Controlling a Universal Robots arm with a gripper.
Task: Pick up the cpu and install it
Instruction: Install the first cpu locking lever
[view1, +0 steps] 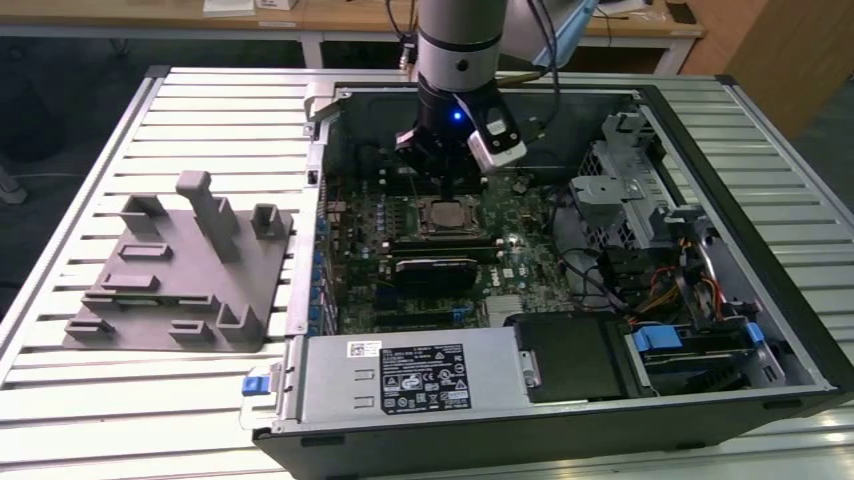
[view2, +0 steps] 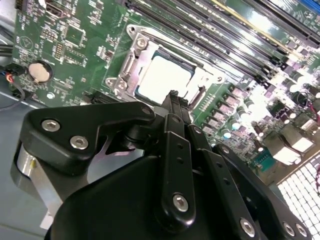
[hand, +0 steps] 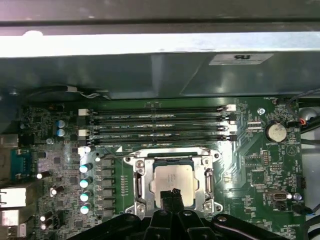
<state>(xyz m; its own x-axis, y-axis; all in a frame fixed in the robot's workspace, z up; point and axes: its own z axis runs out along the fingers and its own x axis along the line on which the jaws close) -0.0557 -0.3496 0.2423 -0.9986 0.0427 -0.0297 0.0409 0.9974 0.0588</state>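
Note:
The cpu (view1: 449, 213), a small square chip with a silvery top, lies flat inside the metal-framed socket (hand: 139, 182) on the green motherboard (view1: 527, 225) of the open computer case. Both wrist views show the cpu (view2: 162, 77) (hand: 175, 179) seated in the frame. My gripper (view1: 446, 188) hangs just above the chip. Its black fingertips (view2: 173, 98) are pressed together, and the gripper (hand: 170, 194) is shut with nothing in it, clear of the chip.
A grey fixture (view1: 180, 265) with upright posts sits on the slatted table at the exterior view's left. In the case are a black heatsink block (view1: 434, 266), memory slots (hand: 160, 125), a power supply (view1: 400, 375), a drive cage (view1: 627, 180) and cables (view1: 667, 290).

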